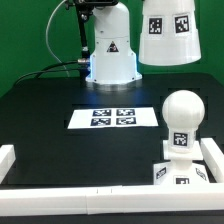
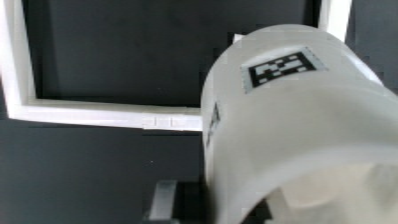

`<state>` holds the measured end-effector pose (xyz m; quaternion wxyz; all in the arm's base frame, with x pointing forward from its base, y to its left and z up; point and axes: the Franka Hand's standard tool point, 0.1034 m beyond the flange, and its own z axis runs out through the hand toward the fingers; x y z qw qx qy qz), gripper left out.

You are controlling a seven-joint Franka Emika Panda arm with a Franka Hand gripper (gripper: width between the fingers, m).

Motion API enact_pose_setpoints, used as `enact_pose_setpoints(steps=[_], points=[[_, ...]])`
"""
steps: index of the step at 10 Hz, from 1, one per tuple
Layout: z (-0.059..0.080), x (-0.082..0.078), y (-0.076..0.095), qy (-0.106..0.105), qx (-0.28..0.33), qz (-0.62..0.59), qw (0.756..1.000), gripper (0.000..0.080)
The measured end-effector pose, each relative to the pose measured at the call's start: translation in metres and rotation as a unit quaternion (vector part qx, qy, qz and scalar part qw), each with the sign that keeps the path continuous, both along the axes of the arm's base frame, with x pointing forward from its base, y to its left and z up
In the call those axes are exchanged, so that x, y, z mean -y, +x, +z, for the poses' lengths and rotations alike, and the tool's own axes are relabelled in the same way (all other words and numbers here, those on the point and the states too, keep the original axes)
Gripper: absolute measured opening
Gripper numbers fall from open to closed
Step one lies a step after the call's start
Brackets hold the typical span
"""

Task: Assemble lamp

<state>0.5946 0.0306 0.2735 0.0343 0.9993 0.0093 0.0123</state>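
The white tapered lamp shade hangs in the air at the exterior view's upper right, a tag on its side. It fills much of the wrist view. My gripper is shut on the shade; one grey finger shows beside its wall and the other partly inside its opening. The gripper is out of the exterior view. The round-headed bulb stands upright on the flat square base at the exterior view's lower right, below the shade.
The marker board lies in the middle of the black table. The white robot body stands behind it. A white rail runs along the front and sides, and shows in the wrist view.
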Motion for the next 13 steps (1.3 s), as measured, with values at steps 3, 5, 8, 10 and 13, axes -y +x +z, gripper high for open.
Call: enact_pose_setpoints(steps=[3, 5, 8, 10, 13], points=[[-0.024, 0.001, 0.017, -0.01, 0.009, 0.001, 1.0, 0.0041], [-0.043, -0.002, 0.027, -0.016, 0.022, 0.003, 1.0, 0.0041], [-0.074, -0.007, 0.037, -0.026, 0.033, 0.004, 0.999, 0.0041], [-0.092, -0.002, 0.04, -0.03, 0.035, 0.005, 0.999, 0.0041], [-0.093, -0.002, 0.04, -0.03, 0.034, 0.005, 0.999, 0.0139]])
